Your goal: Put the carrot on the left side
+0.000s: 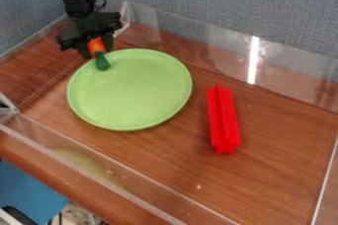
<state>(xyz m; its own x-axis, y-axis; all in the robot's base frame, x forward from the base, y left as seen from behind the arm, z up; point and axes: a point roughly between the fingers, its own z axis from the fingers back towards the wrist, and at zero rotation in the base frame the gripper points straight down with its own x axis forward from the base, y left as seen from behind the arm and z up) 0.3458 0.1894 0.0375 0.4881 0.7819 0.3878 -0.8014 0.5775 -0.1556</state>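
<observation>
The carrot [97,53] is small and orange with a dark green stem end pointing down. It hangs in my gripper [90,43], which is shut on its orange upper part. Gripper and carrot are above the far left rim of the green plate [129,91], toward the back left of the table. The stem tip is just over or at the plate's edge; I cannot tell if it touches.
A long red ridged bar [223,118] lies on the wooden table to the right of the plate. Clear acrylic walls [264,61] enclose the table at the back, right and front. Bare wood [34,71] shows left of the plate.
</observation>
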